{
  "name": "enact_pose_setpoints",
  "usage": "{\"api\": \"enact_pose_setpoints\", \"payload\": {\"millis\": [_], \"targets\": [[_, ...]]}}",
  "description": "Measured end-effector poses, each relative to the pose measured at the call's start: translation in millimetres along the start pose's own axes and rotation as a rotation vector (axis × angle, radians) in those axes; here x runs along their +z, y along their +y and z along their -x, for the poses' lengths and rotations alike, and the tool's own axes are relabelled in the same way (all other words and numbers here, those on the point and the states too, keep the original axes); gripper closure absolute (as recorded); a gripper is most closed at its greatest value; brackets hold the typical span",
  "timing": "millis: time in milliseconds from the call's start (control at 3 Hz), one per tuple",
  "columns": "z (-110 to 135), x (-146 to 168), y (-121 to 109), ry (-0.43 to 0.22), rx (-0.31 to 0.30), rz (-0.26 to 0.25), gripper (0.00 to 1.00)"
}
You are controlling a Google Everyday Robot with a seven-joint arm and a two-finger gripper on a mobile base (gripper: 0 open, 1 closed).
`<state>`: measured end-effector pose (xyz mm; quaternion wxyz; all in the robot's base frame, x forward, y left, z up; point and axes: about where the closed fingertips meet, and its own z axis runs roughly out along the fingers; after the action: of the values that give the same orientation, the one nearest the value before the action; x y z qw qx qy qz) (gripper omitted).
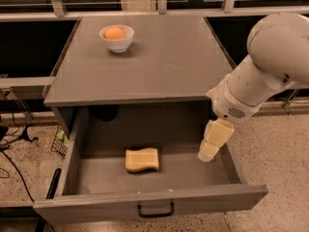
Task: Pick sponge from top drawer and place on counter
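With the top drawer pulled open, the sponge is seen lying flat near its middle, reachable from above, and the gripper is held empty, pointing down, just inside the drawer's right edge, its width not discernible.

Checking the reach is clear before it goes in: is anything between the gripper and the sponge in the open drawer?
Nothing visible. The yellowish gripper hangs over the right side of the open grey metal top drawer, with only that drawer's bare bottom between it and the pale yellow wavy-edged sponge near the middle.
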<state>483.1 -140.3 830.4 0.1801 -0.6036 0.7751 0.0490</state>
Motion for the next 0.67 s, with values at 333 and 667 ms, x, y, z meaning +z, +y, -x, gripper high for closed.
{"api": "enact_pose_setpoints", "payload": {"millis": [333, 667], "targets": [[-4, 6, 2, 0.001, 0.008, 0.011, 0.0], [-12, 20, 7, 0.005, 0.026, 0.039, 0.0]]}}
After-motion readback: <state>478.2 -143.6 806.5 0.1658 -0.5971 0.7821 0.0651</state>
